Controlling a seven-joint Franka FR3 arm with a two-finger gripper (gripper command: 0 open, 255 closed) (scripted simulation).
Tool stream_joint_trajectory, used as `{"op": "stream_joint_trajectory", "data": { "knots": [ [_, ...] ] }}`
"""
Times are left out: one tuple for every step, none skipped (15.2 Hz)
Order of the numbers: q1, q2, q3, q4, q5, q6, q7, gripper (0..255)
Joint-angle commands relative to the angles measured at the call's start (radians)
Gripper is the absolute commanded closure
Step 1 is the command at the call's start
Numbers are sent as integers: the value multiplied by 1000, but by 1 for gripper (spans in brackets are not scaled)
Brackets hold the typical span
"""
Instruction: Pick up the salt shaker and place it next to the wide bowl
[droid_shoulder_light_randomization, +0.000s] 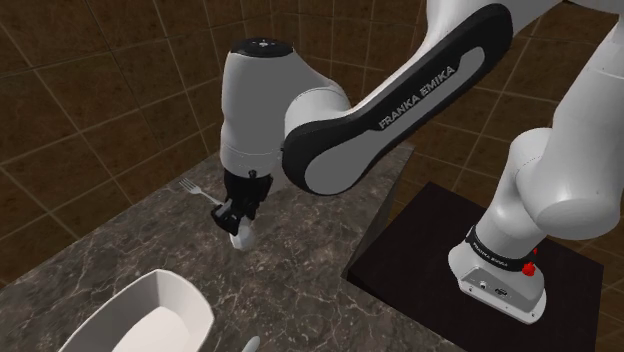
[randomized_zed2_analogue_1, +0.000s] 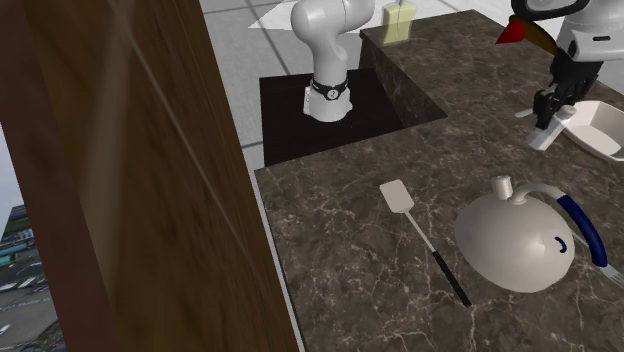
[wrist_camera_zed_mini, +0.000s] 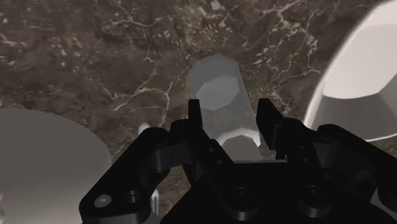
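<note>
**Pale shaker, tilted, just beside the white bowl**

The salt shaker (randomized_zed2_analogue_1: 548, 134) is a small, plain pale-grey piece with a faceted top (wrist_camera_zed_mini: 219, 94). It leans rather than standing upright, low over the dark marbled counter (droid_shoulder_light_randomization: 330, 260), well in from its edges. The gripper (wrist_camera_zed_mini: 230, 119) clasps its sides. Whether its base touches the stone cannot be told.

The wide bowl (droid_shoulder_light_randomization: 150, 305) is white, shallow and oblong, with flaring angular walls. It sits upright on the shoulder view's left. Its rim (randomized_zed2_analogue_1: 598, 118) is just beside the shaker.
</note>
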Motion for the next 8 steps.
{"op": "stream_joint_trajectory", "data": {
  "knots": [
    [0, 15, 0, -13, -13, 27, 10, 255],
    [1, 24, -1, -18, -20, 40, 15, 255],
    [1, 32, -1, -23, -27, 53, 21, 255],
    [2, 41, -2, -28, -35, 65, 26, 255],
    [2, 50, -3, -32, -43, 78, 33, 255],
    [3, 60, -4, -37, -52, 91, 39, 255],
    [4, 69, -6, -41, -61, 103, 46, 255],
    [5, 82, -8, -46, -73, 119, 55, 255]
  ]
}}
